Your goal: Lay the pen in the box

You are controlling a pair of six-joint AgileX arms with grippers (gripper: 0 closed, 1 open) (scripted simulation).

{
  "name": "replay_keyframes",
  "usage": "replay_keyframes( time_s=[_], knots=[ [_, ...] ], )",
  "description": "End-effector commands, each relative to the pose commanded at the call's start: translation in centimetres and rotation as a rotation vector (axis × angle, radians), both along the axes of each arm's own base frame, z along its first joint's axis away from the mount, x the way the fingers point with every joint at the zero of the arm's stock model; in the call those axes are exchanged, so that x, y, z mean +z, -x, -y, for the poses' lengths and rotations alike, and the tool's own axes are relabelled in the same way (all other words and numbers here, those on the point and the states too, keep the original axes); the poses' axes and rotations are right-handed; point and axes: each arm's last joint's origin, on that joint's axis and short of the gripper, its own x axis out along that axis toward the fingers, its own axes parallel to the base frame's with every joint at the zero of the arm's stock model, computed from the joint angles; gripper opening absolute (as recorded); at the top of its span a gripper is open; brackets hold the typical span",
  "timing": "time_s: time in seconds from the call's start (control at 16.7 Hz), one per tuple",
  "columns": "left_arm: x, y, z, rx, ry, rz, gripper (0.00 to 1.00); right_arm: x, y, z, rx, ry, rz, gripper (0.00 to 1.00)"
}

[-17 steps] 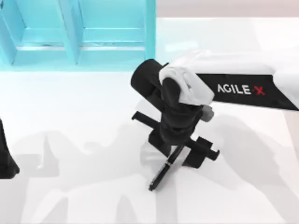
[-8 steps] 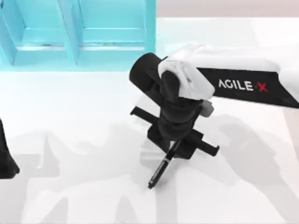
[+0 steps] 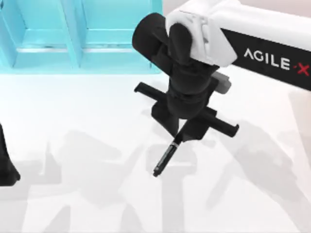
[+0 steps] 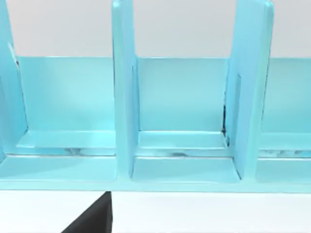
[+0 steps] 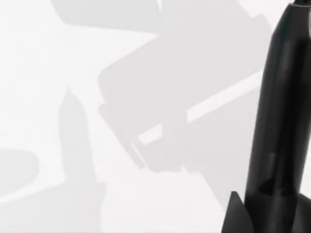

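A slim black pen (image 3: 165,158) with a silver band hangs tilted from my right gripper (image 3: 181,134), which is shut on its upper end near the middle of the table. In the right wrist view the pen (image 5: 279,126) rises as a dark shaft above the white table. The light blue box (image 3: 80,34) with upright dividers stands at the back left, and the right arm is just to its right. In the left wrist view the box (image 4: 180,141) shows several open compartments. My left arm (image 3: 6,165) is parked at the left edge.
The white table (image 3: 87,194) stretches in front of the box, with only shadows on it. The box's dividers (image 4: 124,92) stand upright between the compartments.
My right gripper has risen with the pen and shifted toward the back of the table, nearer the box. The left arm has not moved.
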Motion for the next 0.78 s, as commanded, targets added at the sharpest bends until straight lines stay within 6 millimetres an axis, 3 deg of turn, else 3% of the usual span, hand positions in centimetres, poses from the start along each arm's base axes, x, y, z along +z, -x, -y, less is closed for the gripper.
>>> replay_keyframes(
  time_s=[0.3, 0.48, 0.66, 0.78],
  knots=[
    [0.0, 0.0, 0.0, 0.0, 0.0, 0.0, 1.0, 0.2, 0.0, 0.0, 0.0, -0.003, 0.003, 0.0],
    [0.0, 0.0, 0.0, 0.0, 0.0, 0.0, 1.0, 0.5, -1.6, 2.1, -0.044, -0.008, 0.003, 0.0],
    [0.0, 0.0, 0.0, 0.0, 0.0, 0.0, 1.0, 0.8, -5.1, 7.7, -0.166, -0.012, -0.002, 0.0],
    [0.0, 0.0, 0.0, 0.0, 0.0, 0.0, 1.0, 1.0, -7.6, 13.6, -0.288, -0.01, -0.012, 0.0]
  ],
)
